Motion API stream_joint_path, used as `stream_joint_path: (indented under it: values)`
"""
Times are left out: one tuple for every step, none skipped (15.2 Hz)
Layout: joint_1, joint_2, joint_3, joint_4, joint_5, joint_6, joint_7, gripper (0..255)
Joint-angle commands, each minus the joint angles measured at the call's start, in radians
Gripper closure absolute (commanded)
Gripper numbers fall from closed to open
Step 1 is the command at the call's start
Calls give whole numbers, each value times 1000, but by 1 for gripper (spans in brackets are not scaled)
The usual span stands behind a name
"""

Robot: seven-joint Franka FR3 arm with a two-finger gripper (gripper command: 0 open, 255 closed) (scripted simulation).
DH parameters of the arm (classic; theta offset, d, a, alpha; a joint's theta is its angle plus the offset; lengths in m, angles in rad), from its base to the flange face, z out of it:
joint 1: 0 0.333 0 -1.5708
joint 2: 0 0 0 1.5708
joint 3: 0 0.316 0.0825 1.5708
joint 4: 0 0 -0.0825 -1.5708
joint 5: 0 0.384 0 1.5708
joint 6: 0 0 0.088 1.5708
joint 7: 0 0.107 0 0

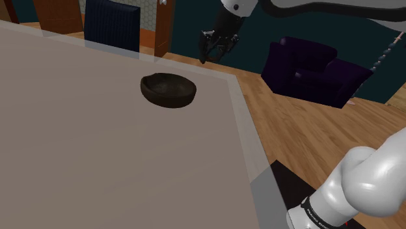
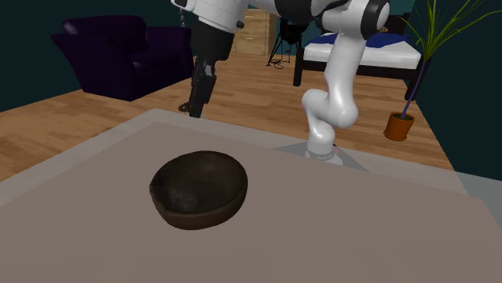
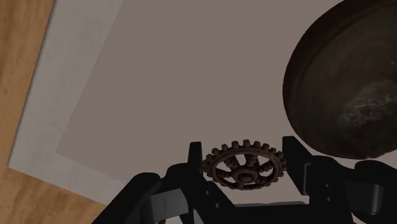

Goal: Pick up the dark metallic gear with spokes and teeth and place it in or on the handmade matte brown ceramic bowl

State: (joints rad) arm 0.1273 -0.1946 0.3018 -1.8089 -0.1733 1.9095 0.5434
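Note:
The dark brown bowl [image 1: 169,90] [image 2: 199,191] stands upright on the grey-beige table [image 1: 97,162], near its far edge in the shoulder view. My black gripper [image 1: 216,51] [image 2: 195,103] hangs in the air over the table near that edge, a little above table height. In the wrist view the rusty brown spoked gear [image 3: 245,168] sits between the two fingers of the gripper [image 3: 245,156]; they clasp it on both sides. The bowl [image 3: 347,83] lies just beside the gripper there, its rim close to one finger.
A pale border runs round the table's edge [image 3: 76,83], with wooden floor beyond. A dark purple armchair [image 1: 312,71] [image 2: 121,48] stands behind the gripper. A dark blue chair [image 1: 112,26] is at the table's far side. A potted plant [image 2: 398,125] stands by the arm's base.

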Motion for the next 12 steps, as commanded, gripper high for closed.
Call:
stream_joint_path:
  values:
    - [16,49,38,55,-24,-19,58,255]
    - [24,74,56,84,-38,-30,84,255]
    - [33,101,72,114,-52,-42,110,255]
    - [43,129,89,147,-68,-54,137,255]
    - [53,159,105,181,-85,-68,162,255]
    - [66,190,119,217,-103,-83,188,255]
    - [80,222,134,255,-123,-99,214,255]
    - [95,256,147,295,-144,-116,238,255]
    - [113,292,159,338,-165,-135,263,255]
    - [118,299,161,347,-170,-139,267,255]
    - [116,295,159,328,-168,-124,270,255]
    - [115,290,158,310,-167,-110,273,255]
